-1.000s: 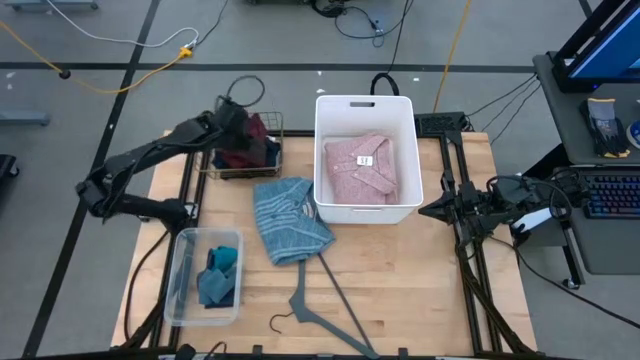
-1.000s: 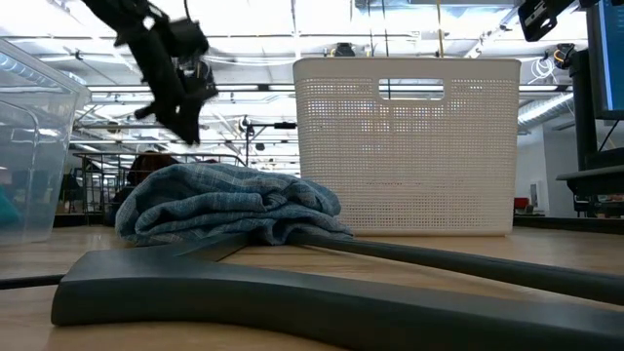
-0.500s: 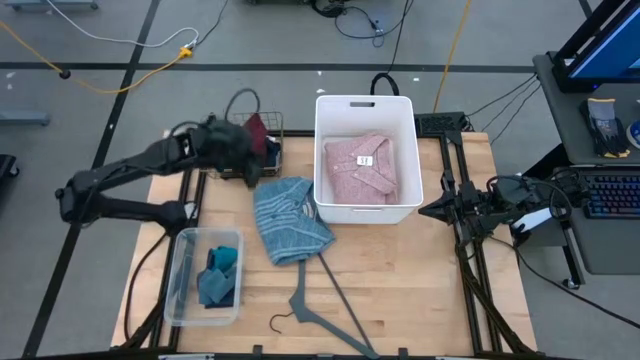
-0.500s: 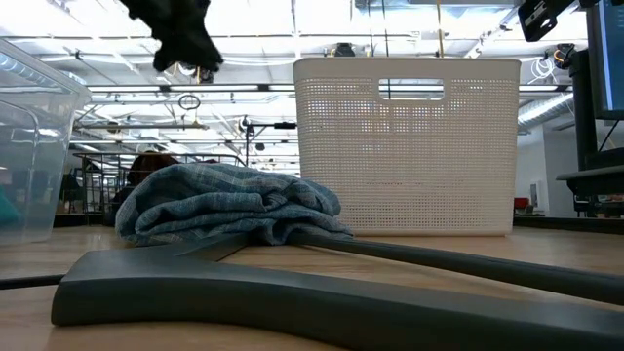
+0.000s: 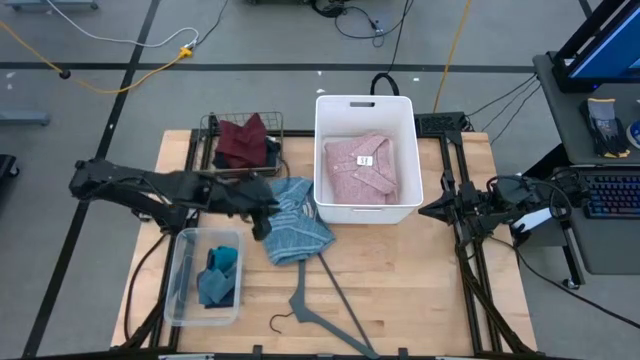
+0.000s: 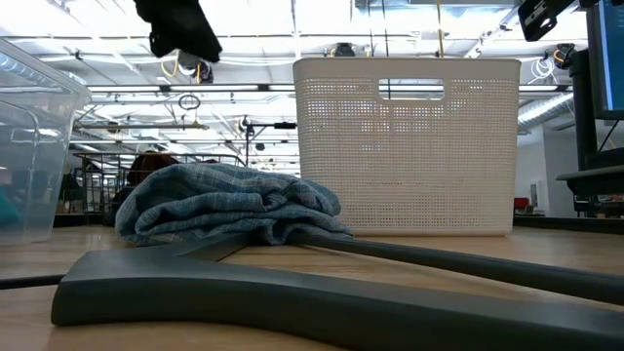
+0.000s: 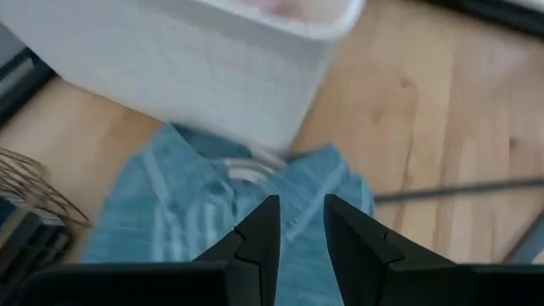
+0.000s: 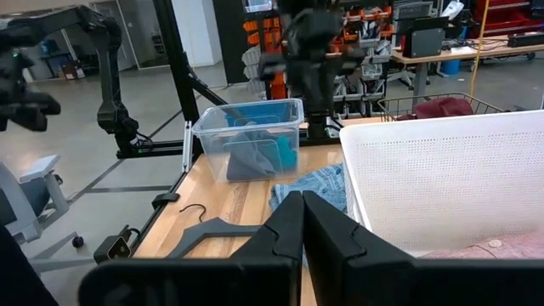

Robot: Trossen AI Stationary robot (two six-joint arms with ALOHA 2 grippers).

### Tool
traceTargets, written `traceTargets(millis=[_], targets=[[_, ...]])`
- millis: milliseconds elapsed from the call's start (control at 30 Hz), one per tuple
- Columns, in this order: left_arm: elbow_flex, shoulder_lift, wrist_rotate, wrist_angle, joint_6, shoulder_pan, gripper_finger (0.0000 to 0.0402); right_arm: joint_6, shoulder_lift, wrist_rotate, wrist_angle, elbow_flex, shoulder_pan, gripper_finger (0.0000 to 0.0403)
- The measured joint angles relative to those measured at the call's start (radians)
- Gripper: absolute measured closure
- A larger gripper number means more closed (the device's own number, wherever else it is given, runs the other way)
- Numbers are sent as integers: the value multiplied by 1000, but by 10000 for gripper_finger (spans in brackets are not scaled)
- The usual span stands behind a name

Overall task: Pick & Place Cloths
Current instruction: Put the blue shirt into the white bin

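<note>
The light-blue striped shirt (image 5: 291, 220) lay crumpled on the desk (image 5: 420, 290) just left of centre in the high view, its right edge touching the lower left corner of the white basket (image 5: 365, 108). In the low view it was a rumpled heap (image 6: 229, 203) in front of the basket's perforated wall (image 6: 405, 146). The pink collared shirt (image 5: 361, 168) lay folded inside the basket, at upper centre. The maroon garment (image 5: 240, 142) sat in a wire basket (image 5: 274, 127) at upper left, just above the striped shirt. Small teal and blue pieces (image 5: 219, 275) lay in a clear plastic bin (image 5: 182, 262) at lower left.

The left gripper (image 5: 262, 205) hung over the striped shirt's left edge, its arm reaching in from the left of the frame. In the left wrist view its fingers (image 7: 259, 234) stood slightly apart with only a narrow gap, and nothing was seen between them; the striped cloth (image 7: 212, 204) lay below them.

The right gripper (image 5: 428, 211) waited at the desk's right edge, beside the white basket, with its fingers (image 8: 285, 225) pressed together on nothing.

A grey clothes hanger (image 5: 325, 305) lay on the desk at lower centre, its long arm running up to the striped shirt.
</note>
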Motion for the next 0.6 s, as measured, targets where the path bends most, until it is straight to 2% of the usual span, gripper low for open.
traceTargets(millis=[333, 433, 600], targets=[[0, 184, 36, -33, -297, -54, 300, 0, 0, -1, 0, 0, 0, 403], [0, 201, 61, -66, -422, -51, 267, 0, 0, 0, 0, 0, 0, 403], [0, 203, 57, -143, -652, -48, 190, 0, 0, -1, 0, 0, 0, 403]])
